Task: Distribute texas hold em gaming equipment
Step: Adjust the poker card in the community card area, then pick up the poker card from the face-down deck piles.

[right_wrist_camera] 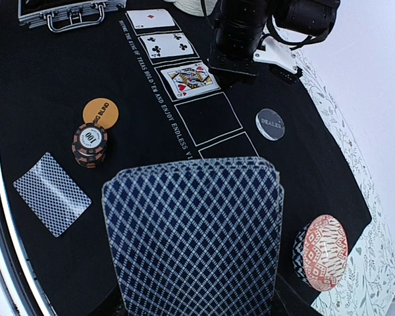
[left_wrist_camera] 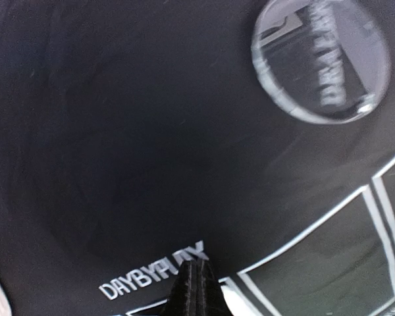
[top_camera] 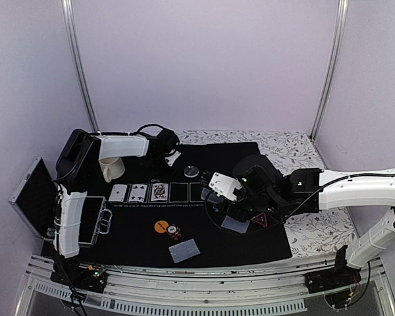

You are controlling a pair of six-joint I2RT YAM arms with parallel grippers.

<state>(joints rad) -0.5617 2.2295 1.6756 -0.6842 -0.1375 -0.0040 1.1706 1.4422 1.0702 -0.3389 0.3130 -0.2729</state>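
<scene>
An open metal case (top_camera: 92,222) lies at the left edge of the black poker mat (top_camera: 131,240), with a cream mug (top_camera: 110,168) standing behind it. Next along, three face-up cards fill the first printed boxes in a row: a red-pip card (right_wrist_camera: 151,18), a clubs card (right_wrist_camera: 166,45) and a court card (right_wrist_camera: 193,78); the two boxes after them are bare.

The left gripper (left_wrist_camera: 194,280) hangs low over the mat behind the court card, its fingers pressed together with nothing between them. The clear "DEALER" disc (right_wrist_camera: 270,124) lies just beyond it.

Toward the near edge, an orange "BIG BLIND" disc (right_wrist_camera: 101,112) touches a short stack of striped poker chips (right_wrist_camera: 89,145). A single face-down card (right_wrist_camera: 51,193) lies apart from them, closer to the edge.

Further right, the right gripper (top_camera: 232,214) is clamped on a fan of playing cards (right_wrist_camera: 194,237), their blue diamond backs filling its wrist view, held above the mat. A red-edged triangle marker (top_camera: 259,220) lies beside it, and a red patterned bowl (right_wrist_camera: 324,252) stands at the mat's right end.
</scene>
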